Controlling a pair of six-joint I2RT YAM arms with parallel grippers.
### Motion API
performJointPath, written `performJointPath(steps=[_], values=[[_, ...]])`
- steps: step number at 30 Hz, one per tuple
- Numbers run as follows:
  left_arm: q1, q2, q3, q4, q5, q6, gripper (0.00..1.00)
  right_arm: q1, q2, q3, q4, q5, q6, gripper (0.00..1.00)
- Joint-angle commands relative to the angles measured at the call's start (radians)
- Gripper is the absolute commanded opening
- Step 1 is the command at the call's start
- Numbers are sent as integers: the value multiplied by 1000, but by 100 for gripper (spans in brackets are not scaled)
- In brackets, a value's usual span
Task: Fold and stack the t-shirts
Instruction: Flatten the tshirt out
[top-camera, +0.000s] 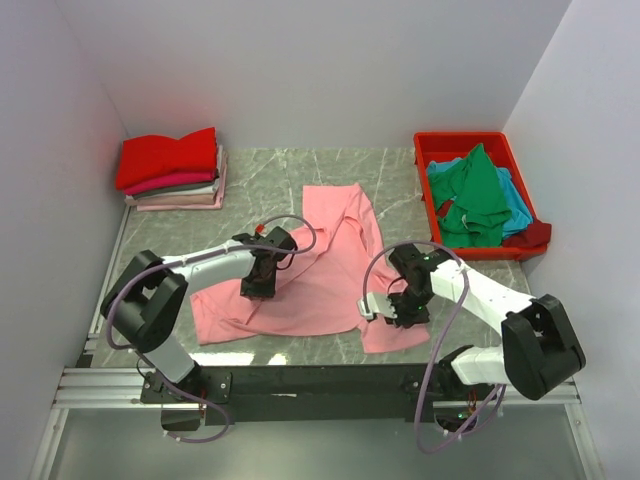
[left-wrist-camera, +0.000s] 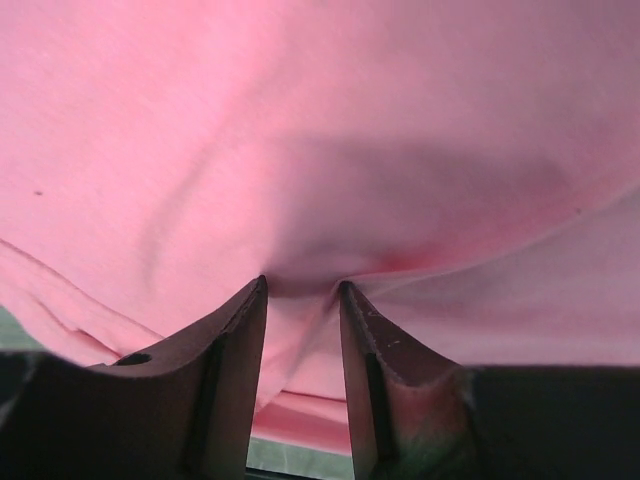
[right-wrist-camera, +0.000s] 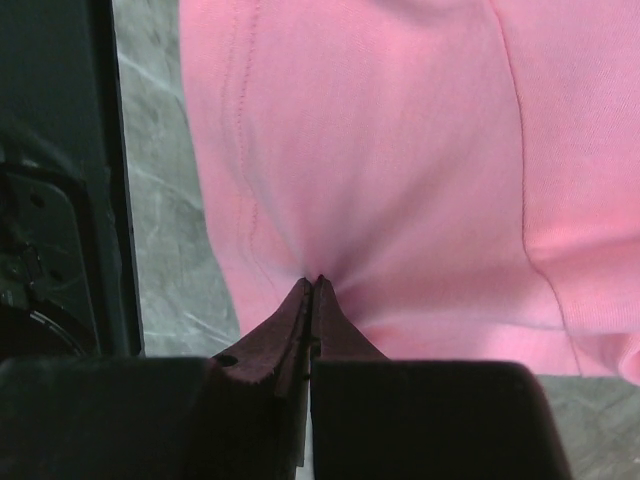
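Observation:
A light pink t-shirt (top-camera: 325, 275) lies crumpled and spread across the middle of the marble table (top-camera: 270, 170). My left gripper (top-camera: 258, 286) presses down on its left part. In the left wrist view its jaws (left-wrist-camera: 302, 290) stand apart, with a fold of the pink cloth (left-wrist-camera: 320, 130) bulging between the fingertips. My right gripper (top-camera: 400, 312) sits at the shirt's near right corner. Its jaws (right-wrist-camera: 315, 282) are shut on the pink cloth (right-wrist-camera: 400, 150), and creases fan out from the tips. A stack of folded t-shirts (top-camera: 172, 170), red on top, rests at the back left.
A red plastic bin (top-camera: 465, 140) at the back right holds loose green (top-camera: 478, 195), teal-blue (top-camera: 517, 208) and maroon (top-camera: 535, 235) shirts. Walls close in the left, back and right sides. The metal rail (top-camera: 320, 385) runs along the near edge.

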Motion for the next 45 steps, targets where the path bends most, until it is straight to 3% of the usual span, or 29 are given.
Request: performJointPath(steps=[1, 5, 8, 11, 14, 18, 22, 29, 33, 37, 41, 45], values=[[-3, 17, 51, -22, -79, 32, 41, -39, -32, -28, -71, 30, -49, 0], [-5, 0, 79, -36, -88, 50, 41, -77, -37, -49, -60, 46, -57, 0], [-5, -44, 77, -10, -12, 88, 42, -103, -43, -34, -66, 15, -49, 2], [-5, -92, 73, 12, 93, 131, 47, -111, -43, 16, -107, -40, -40, 40], [-6, -141, 74, -4, 147, 148, 52, -118, -55, 81, -153, -117, -39, 51], [-5, -222, 50, -14, 182, 142, 56, -134, -69, 161, -128, -192, 15, 52], [-6, -283, 11, -17, 199, 95, 53, -167, -41, 231, 10, -224, 220, 52], [2, -464, -110, 15, 278, -172, 59, -290, 32, 238, 95, -165, 349, 51], [2, -567, -222, -27, 268, -449, 62, -385, 54, 207, 130, -155, 380, 52], [3, -644, -300, -125, 202, -623, 63, -442, 107, 195, 165, -203, 403, 52], [8, -650, -334, -114, 116, -743, 61, -442, 147, 191, 196, -218, 426, 52], [11, -566, -335, -103, 127, -783, 60, -450, 157, 187, 207, -218, 431, 52]])
